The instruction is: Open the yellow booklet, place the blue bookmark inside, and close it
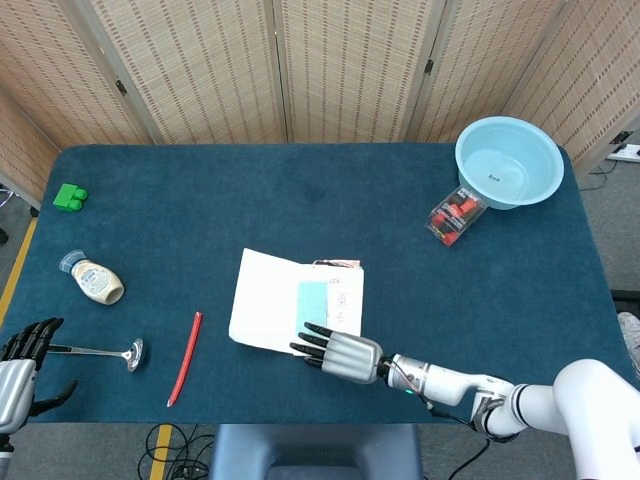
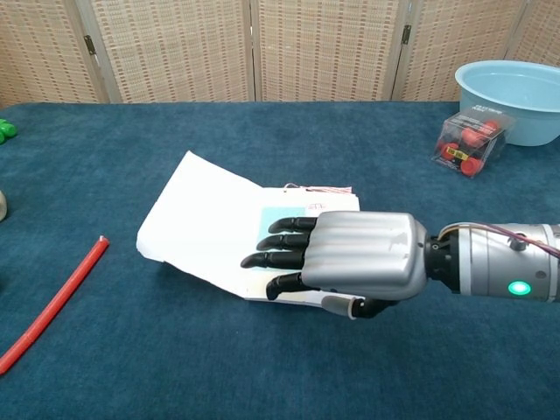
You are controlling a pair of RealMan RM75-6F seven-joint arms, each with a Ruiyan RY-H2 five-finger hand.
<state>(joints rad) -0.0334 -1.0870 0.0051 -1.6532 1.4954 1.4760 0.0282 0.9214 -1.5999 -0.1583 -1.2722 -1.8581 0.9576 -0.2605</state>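
Our left hand [image 1: 22,365] waits at the tabletop's [image 1: 320,190] left edge, fingers apart, holding nothing. The booklet [image 2: 219,232] lies open in the middle with the blue bookmark [image 2: 280,219] on its page. Our right hand [image 2: 350,262] hovers at the booklet's near edge, fingers apart, holding nothing. Next we should lift the raised page gently, then fold it over the bookmark.
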